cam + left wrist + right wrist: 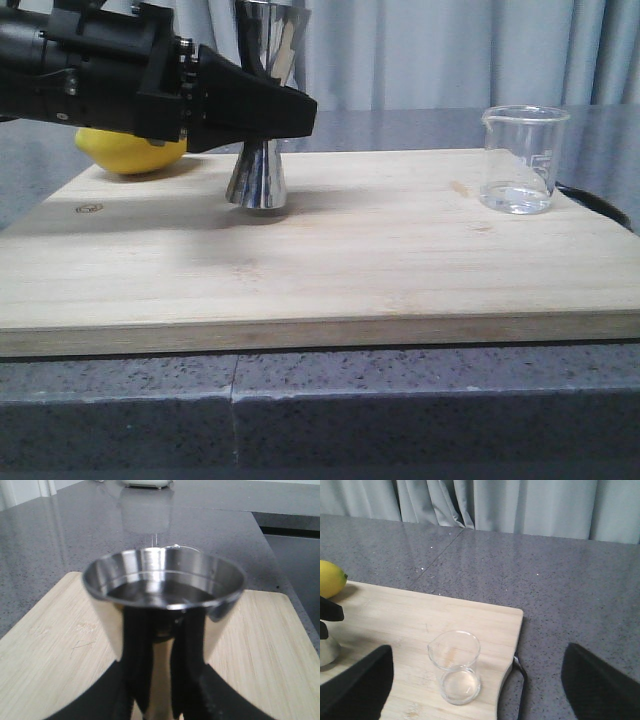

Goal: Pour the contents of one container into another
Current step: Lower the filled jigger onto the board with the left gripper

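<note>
The steel jigger (257, 180) stands upright on the wooden board (330, 260), left of centre. My left gripper (272, 112) reaches in from the left and is shut on its narrow waist. In the left wrist view both black fingers (137, 655) press the waist below the jigger's upper cup (164, 580), where a dark level surface that looks like liquid shows. The clear glass beaker (520, 160) stands upright near the board's right end, almost empty. My right gripper (477, 690) is open wide and hovers apart from the beaker (455, 667), which shows between its fingers (355, 685).
A yellow lemon (130, 150) lies at the board's back left, behind my left arm. The board rests on a grey speckled counter (400, 400); a dark strap (520, 680) hangs at its right edge. Grey curtains close off the back.
</note>
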### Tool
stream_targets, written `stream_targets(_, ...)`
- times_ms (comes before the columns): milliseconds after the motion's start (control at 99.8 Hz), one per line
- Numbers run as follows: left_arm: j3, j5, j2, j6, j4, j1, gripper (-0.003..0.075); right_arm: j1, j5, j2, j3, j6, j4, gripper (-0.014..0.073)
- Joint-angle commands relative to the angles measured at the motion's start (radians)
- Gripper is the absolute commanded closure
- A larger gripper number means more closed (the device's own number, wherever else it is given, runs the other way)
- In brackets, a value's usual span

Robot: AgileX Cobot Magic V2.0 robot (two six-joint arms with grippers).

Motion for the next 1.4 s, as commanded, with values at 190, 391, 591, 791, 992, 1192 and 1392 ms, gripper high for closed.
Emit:
stream_targets(190,-0.02,0.104,-0.036,0.004,-0.092,0.005,0.0572,0.001,-0.04,-0.006,-0.027,0.001,-0.025,-0.0003)
stream_targets(391,-0.02,0.088,-0.036,0.004,-0.071,0.005,0.0572,0.001,-0.04,-0.006,-0.027,0.001,-0.025,-0.0003)
stream_targets(591,-0.02,0.08,-0.036,0.004,-0.06,0.005,0.0572,0.001,-0.04,-0.006,-0.027,0.001,-0.025,-0.0003)
stream_targets(791,-0.02,0.061,-0.036,0.004,-0.038,0.005,0.0572,0.001,-0.04,-0.006,-0.027,0.001,-0.025,-0.0003)
stream_targets(992,-0.02,0.052,-0.036,0.004,-0.036,0.005,0.0572,0.001,-0.04,-0.006,-0.027,0.001,-0.025,-0.0003)
stream_targets(1192,-0.02,0.048,-0.036,0.004,-0.03,0.005,0.0572,0.001,-0.04,-0.006,-0.027,0.001,-0.025,-0.0003)
stream_targets(1392,-0.02,0.04,-0.036,0.002,-0.013,0.005,0.0572,0.001,-0.04,-0.006,-0.027,0.001,-0.025,-0.0003)
